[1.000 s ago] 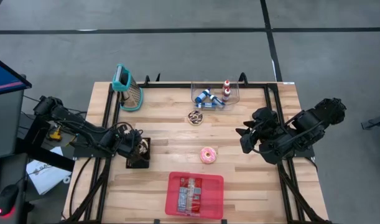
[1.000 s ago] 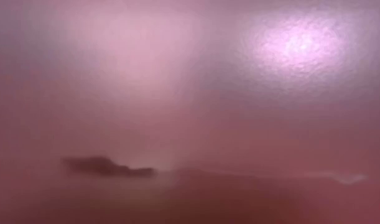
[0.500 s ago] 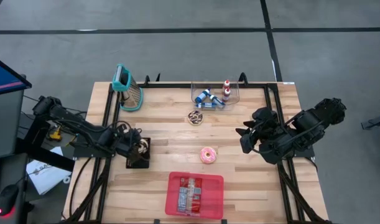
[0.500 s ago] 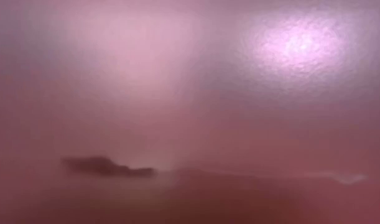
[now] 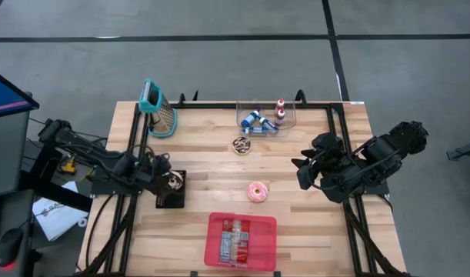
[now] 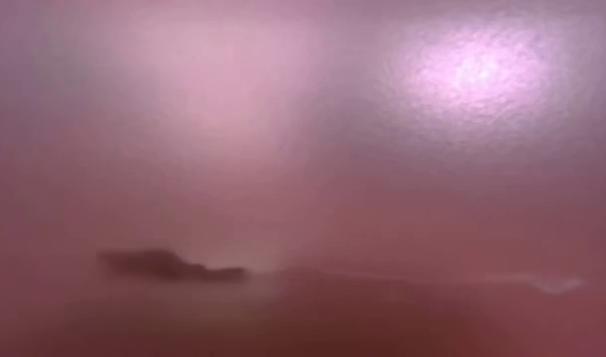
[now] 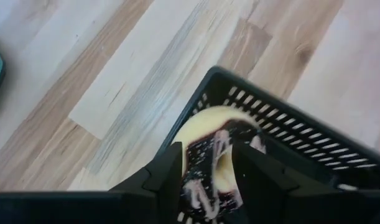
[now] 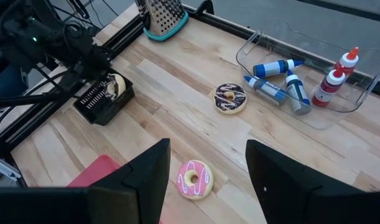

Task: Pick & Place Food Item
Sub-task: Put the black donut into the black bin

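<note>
Two arms at the table (image 5: 296,223), and at the left edge the left hand (image 5: 164,181) hangs over the black basket (image 5: 170,190), fingers parted either side of a chocolate-frosted donut (image 7: 222,149) lying in it. Further along, another chocolate donut (image 5: 241,145) and a pink donut (image 5: 257,191) lie on the wood, with a red tray (image 5: 241,240) below. Over on the right, the right hand (image 5: 304,172) hovers, fingers spread, gripping nothing.
</note>
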`<move>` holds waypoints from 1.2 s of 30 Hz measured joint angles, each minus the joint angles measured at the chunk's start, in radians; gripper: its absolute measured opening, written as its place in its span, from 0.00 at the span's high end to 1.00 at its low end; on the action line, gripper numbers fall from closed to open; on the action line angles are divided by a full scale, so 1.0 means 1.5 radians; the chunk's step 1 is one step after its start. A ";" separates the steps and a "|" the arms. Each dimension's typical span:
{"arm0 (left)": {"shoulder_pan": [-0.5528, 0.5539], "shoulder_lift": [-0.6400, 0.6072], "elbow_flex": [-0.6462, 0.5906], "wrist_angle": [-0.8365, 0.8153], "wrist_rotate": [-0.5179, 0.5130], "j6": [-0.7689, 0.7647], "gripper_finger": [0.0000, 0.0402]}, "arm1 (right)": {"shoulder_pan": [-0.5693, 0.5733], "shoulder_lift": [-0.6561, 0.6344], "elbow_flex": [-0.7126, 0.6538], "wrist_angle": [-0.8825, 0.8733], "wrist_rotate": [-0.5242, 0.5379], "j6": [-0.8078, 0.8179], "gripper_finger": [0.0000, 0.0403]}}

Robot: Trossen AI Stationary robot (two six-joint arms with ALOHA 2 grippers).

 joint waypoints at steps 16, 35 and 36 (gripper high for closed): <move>0.167 0.026 0.033 0.548 0.138 0.248 0.66 | 0.000 0.000 0.000 0.000 0.002 -0.012 0.50; 0.481 0.595 0.449 0.382 0.250 0.298 0.50 | 0.012 0.000 0.000 0.000 0.018 -0.025 0.50; 0.481 0.606 0.453 0.386 0.253 0.291 0.49 | 0.014 0.000 0.000 0.000 0.020 -0.022 0.50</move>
